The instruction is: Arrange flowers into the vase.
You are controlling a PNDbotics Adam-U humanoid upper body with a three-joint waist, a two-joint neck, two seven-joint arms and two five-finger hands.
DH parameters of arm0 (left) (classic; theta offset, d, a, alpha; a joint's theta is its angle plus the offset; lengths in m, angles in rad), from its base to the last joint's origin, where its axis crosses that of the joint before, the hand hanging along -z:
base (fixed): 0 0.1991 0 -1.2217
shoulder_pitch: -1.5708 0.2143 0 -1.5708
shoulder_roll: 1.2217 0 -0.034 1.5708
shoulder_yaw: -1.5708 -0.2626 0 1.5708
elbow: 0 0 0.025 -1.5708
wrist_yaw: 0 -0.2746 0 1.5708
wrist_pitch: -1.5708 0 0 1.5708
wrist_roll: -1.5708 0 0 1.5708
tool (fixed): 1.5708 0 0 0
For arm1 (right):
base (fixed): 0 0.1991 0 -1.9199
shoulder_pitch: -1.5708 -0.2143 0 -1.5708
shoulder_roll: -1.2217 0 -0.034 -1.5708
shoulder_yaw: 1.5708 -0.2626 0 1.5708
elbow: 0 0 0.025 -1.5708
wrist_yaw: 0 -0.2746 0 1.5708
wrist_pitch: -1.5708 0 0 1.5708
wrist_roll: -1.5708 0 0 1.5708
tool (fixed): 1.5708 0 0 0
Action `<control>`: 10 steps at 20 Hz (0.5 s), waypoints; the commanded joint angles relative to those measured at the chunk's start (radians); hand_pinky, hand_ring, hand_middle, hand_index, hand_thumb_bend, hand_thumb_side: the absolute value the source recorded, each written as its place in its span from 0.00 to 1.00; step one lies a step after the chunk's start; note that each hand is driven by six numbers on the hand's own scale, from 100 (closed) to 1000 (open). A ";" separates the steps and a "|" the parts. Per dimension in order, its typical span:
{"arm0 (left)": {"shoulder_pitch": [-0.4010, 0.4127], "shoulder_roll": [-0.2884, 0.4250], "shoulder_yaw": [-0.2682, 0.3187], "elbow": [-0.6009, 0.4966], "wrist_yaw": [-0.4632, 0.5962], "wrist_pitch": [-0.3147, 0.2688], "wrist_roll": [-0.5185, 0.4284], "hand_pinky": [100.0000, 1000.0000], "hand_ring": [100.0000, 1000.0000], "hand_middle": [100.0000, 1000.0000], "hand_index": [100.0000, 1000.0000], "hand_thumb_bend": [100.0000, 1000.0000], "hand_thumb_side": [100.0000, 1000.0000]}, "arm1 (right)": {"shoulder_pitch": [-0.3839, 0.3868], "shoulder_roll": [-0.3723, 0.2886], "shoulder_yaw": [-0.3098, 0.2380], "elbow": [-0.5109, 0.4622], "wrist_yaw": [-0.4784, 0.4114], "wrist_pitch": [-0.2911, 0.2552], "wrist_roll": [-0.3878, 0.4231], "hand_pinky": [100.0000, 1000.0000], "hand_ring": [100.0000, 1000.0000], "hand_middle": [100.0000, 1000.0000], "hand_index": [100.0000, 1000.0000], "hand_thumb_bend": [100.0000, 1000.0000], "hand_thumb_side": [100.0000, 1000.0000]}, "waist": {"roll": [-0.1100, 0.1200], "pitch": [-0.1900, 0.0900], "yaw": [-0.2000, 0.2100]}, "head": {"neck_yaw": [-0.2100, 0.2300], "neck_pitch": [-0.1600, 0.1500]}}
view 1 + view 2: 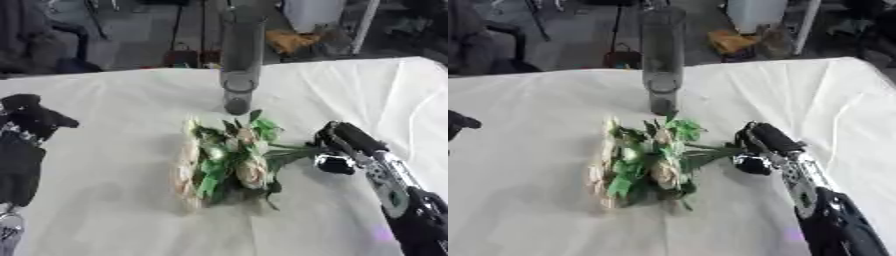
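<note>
In the left eye view, the bunch of pale pink flowers with green leaves (229, 160) lies on the white tablecloth (105, 200), in front of the tall grey glass vase (241, 60). The right hand (343, 145) is at the stem ends; I cannot tell whether its fingers hold them. The left hand (31, 120) shows at the left edge with open fingers, holding nothing.

In the right eye view, only a small part of the left hand shows at the left edge.

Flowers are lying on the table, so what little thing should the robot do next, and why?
Probably lift. The right hand looks curled at the stems of the flowers, which lie flat; the vase stands upright behind them, so raising the bunch comes first.
</note>
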 commanded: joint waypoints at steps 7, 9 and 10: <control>-0.010 0.010 0.003 -0.018 -0.001 0.001 0.000 0.57 0.49 0.39 0.66 0.72 0.68 | 0.000 -0.023 -0.059 0.011 -0.156 0.073 -0.107 0.00 0.00 0.00 0.33 0.00 0.59 | 0.002 -0.009 -0.001 | 0.001 -0.002; -0.010 0.010 0.003 -0.018 -0.001 0.001 0.001 0.57 0.49 0.39 0.66 0.72 0.68 | 0.000 -0.024 -0.065 0.010 -0.185 0.079 -0.113 0.00 0.00 0.00 0.30 0.00 0.61 | 0.002 -0.009 -0.001 | 0.000 -0.002; -0.011 0.010 0.003 -0.018 0.000 0.001 0.001 0.57 0.49 0.39 0.66 0.72 0.68 | 0.001 -0.025 -0.066 0.009 -0.195 0.081 -0.115 0.00 0.00 0.00 0.28 0.00 0.62 | 0.002 -0.009 -0.001 | 0.000 -0.002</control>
